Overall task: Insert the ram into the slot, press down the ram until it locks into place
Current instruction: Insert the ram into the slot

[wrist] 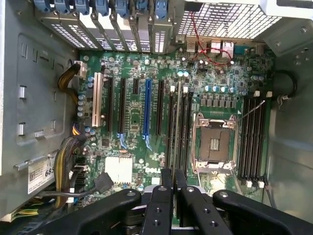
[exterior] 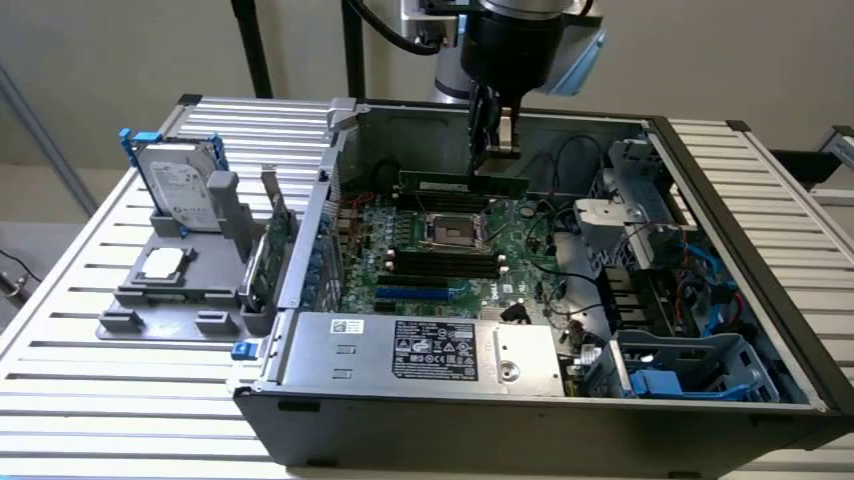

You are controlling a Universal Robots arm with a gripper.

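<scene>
The gripper [exterior: 491, 158] pinches the ram [exterior: 461, 184] tight. The slot [exterior: 441, 262] lies below, long sides running the same way.

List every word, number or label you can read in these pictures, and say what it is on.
"685": white sticker on the case wall; the rest is unreadable.
Black label on the power supply: too small to read.
Hard drive label: blurred.
The ram, held in the gripper: no readable text.
</scene>
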